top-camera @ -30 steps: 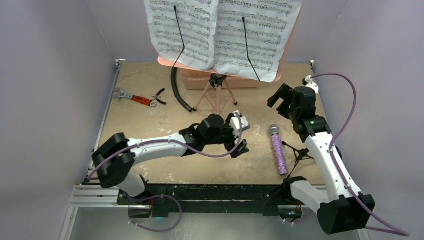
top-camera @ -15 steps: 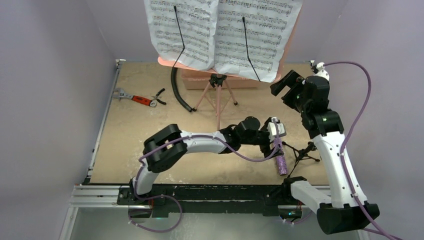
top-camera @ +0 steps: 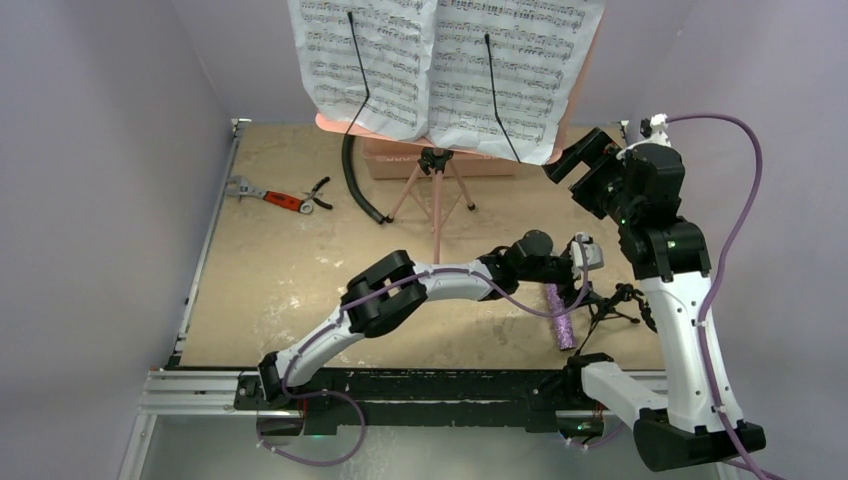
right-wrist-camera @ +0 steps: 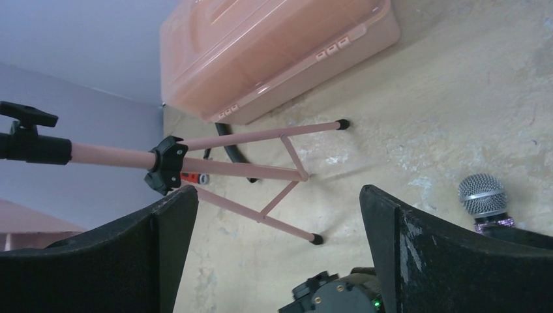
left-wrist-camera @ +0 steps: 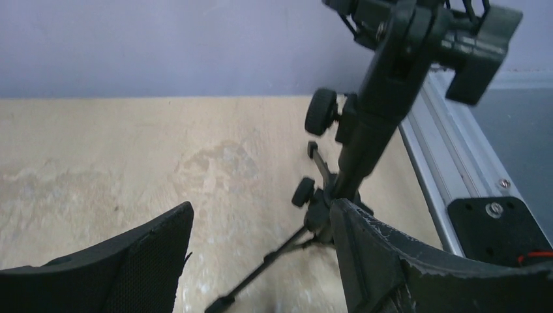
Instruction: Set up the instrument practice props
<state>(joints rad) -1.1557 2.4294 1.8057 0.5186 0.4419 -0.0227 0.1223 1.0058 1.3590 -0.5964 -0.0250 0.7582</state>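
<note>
The left claw (top-camera: 588,258) is released, its two fingers (left-wrist-camera: 147,261) spread wide. In the left wrist view the small black tripod mic stand (left-wrist-camera: 365,130) rises upright just beyond the gap, close to the right finger; whether they touch cannot be told. Half a second ago this claw hung over the purple glittery microphone (top-camera: 560,320). It has since slid past it toward the right edge of the bench (top-camera: 280,260), with the arm stretched further out. The microphone has not moved. It lies flat near the right edge, just left of the mic stand (top-camera: 612,305), and the claw hides its grey head from above.

The right claw (top-camera: 580,160) is also released, jaws wide apart. It has risen higher above the bench. Its camera looks across at the microphone head (right-wrist-camera: 482,194) and the pink music stand (right-wrist-camera: 241,166).

That music stand (top-camera: 435,190) stands on its tripod legs at the middle of the far edge, with the white sheet-music pages (top-camera: 440,70) spread on it, as before. The pink box (top-camera: 385,160) sits behind its legs. The wrench (top-camera: 262,193) and pliers (top-camera: 318,193) lie near the far left corner.
</note>
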